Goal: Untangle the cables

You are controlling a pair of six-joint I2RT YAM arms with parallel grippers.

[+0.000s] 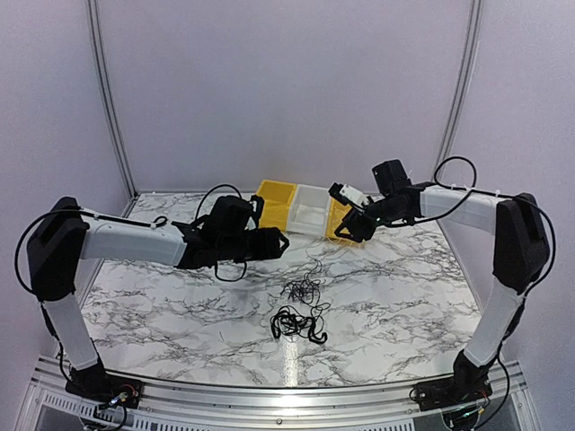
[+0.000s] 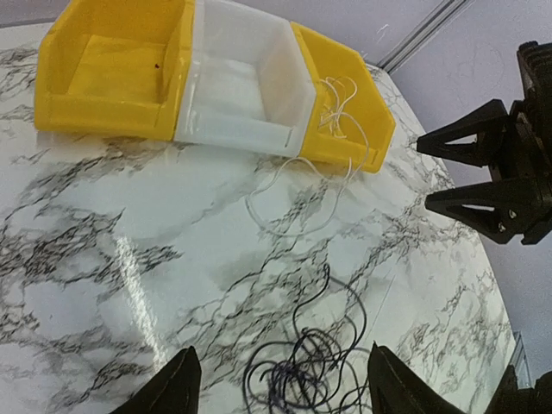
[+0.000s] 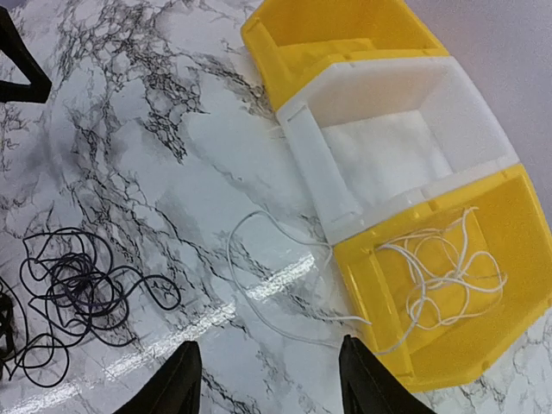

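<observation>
Two black cables lie mid-table: a thin tangle [image 1: 303,289] and a denser coil [image 1: 292,323] nearer the arms. In the left wrist view the thin black tangle [image 2: 306,371] lies on the marble below my left gripper [image 2: 280,366], which hangs open above it with nothing held. A whitish cable [image 3: 440,276] is piled in the right yellow bin [image 3: 517,216], and one loop of it [image 3: 250,267] spills over the rim onto the table. My right gripper [image 3: 266,347] is open above that loop, empty. The black tangle [image 3: 78,285] shows at the left of the right wrist view.
Three bins stand in a row at the back: yellow [image 1: 274,202], white [image 1: 307,208] and yellow [image 1: 340,218]. The left and white bins look empty. My right gripper [image 2: 483,177] hovers at the right of the left wrist view. Marble tabletop [image 1: 404,287] spreads around.
</observation>
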